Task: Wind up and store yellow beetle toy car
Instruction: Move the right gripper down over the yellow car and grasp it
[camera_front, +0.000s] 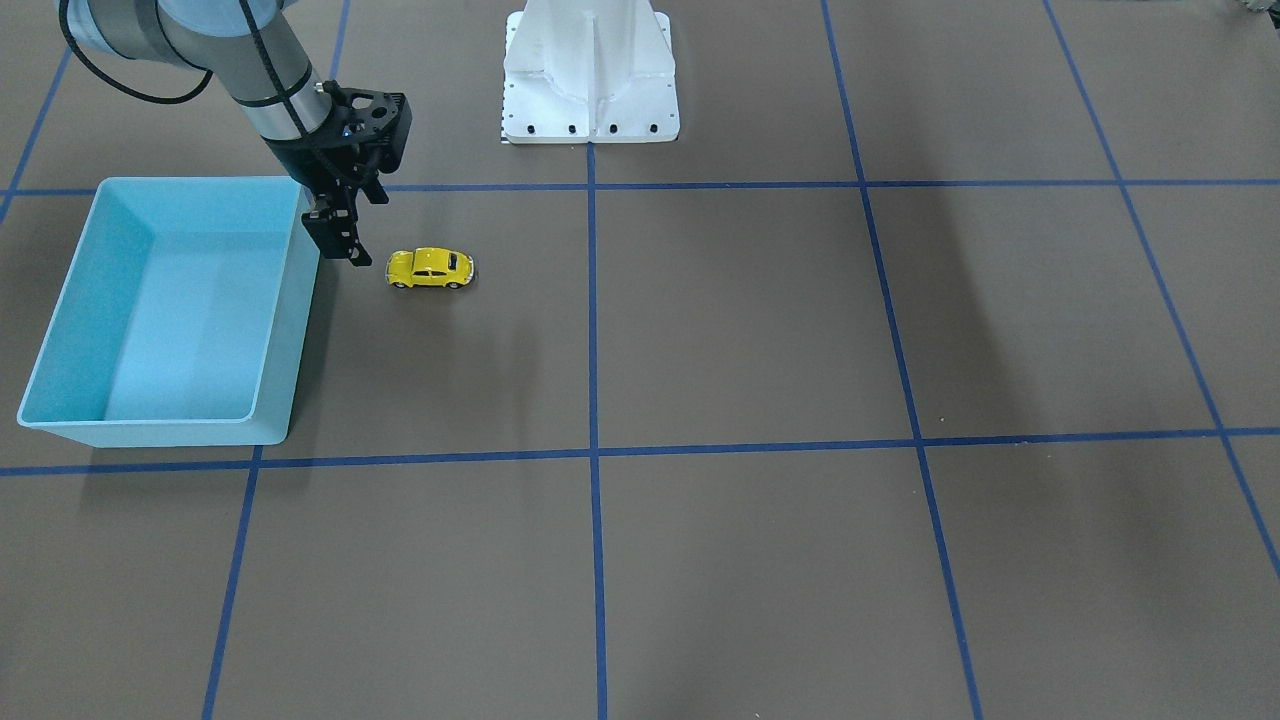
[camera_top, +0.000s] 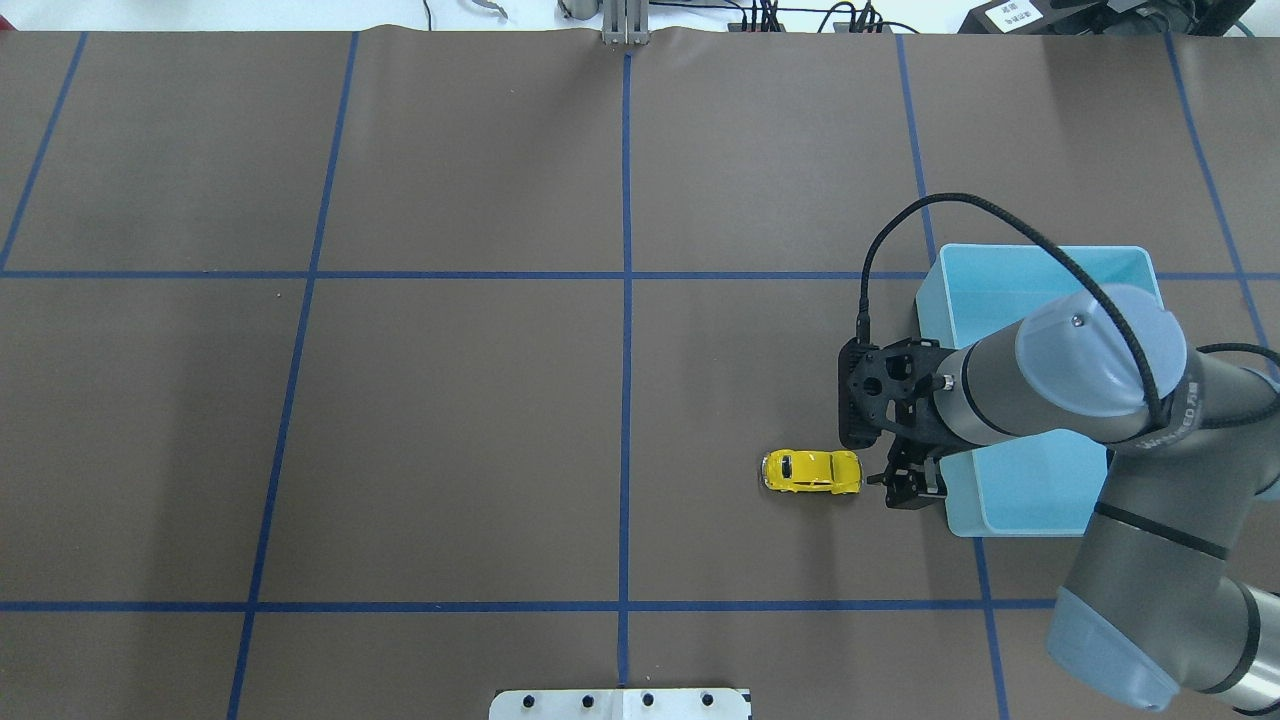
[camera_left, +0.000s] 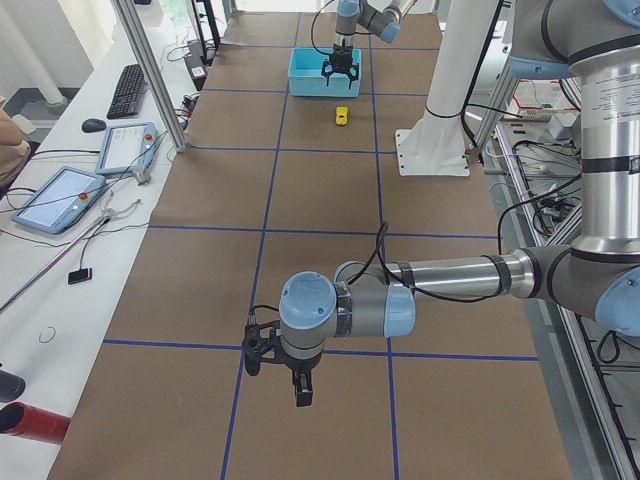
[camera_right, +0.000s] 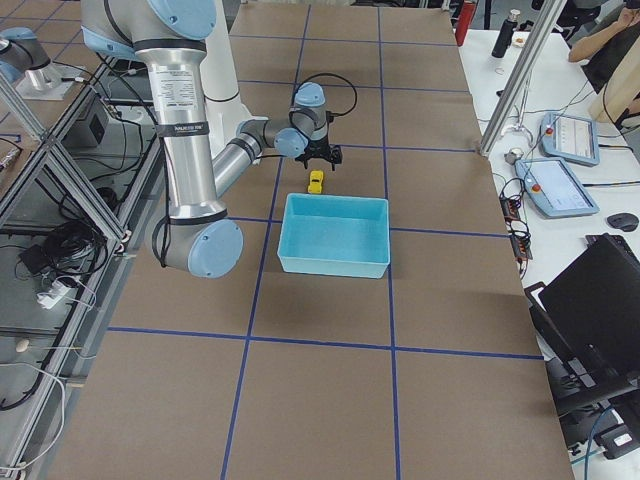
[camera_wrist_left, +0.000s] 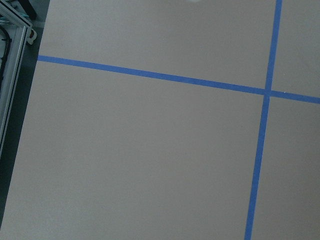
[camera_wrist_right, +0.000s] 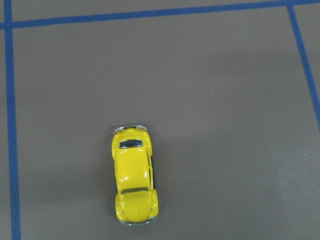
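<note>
The yellow beetle toy car (camera_front: 430, 268) stands on its four wheels on the brown counter (camera_front: 760, 330), just beside the light blue bin (camera_front: 60, 300) but not touching it, on the bin's side toward the counter's middle, with one end pointing at the bin wall. Nothing holds it. Between the car and the bin hangs the right pincer (camera_top: 895, 487), close to the bin's corner nearest the robot and beside the car's end, not over it. Its jaws look parted and hold nothing. The left pincer (camera_left: 280, 375) hovers over bare counter well apart from the bin, and it is open. Neither the winding nor the storing looks done. The main risk is likely the free-rolling wheels: a finger that comes down off-centre could nudge the car's end and send it rolling away from the bin. The rounded, glossy body may also squirt out of a grip taken too high. With the bin wall so near, a careless descent could strike the rim and shift the bin. A car wound and let go too early would probably shoot off across the counter.
</note>
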